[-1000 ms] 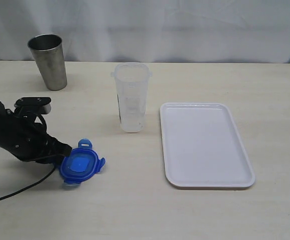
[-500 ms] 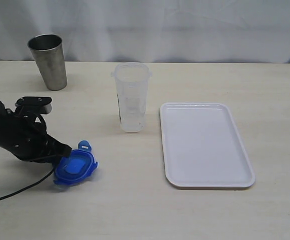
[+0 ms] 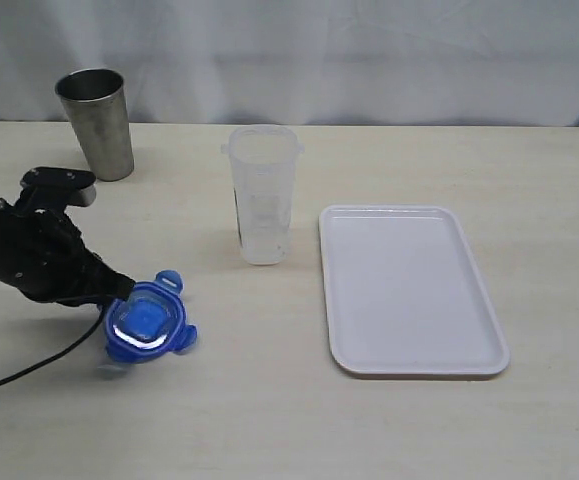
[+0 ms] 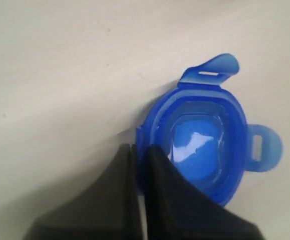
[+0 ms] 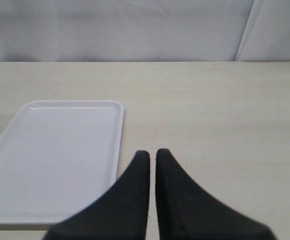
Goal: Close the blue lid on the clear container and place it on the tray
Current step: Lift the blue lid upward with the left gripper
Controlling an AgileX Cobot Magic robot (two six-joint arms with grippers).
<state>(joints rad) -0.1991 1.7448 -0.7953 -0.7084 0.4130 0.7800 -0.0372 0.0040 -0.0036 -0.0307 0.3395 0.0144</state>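
Note:
The blue lid (image 3: pixel 147 322) hangs tilted just above the table at the front left, with my left gripper (image 3: pixel 119 295) shut on its rim. In the left wrist view the two black fingers pinch the edge of the lid (image 4: pixel 205 145) between them, at the left gripper (image 4: pixel 140 147), and two snap tabs stick out. The clear container (image 3: pixel 262 195) stands upright and open in the middle of the table. To its right lies the white tray (image 3: pixel 409 290), with nothing on it. My right gripper (image 5: pixel 152 152) is shut on nothing, hovering beside the tray (image 5: pixel 49 160); the exterior view does not show it.
A tapered steel cup (image 3: pixel 97 122) stands at the back left. A black cable (image 3: pixel 29 370) trails from the left arm across the front left of the table. A white curtain closes off the back.
The left gripper has risen and drawn back a little, lifting the lid off the table and tilting it so its face turns toward the camera. Container, tray and cup have not moved.

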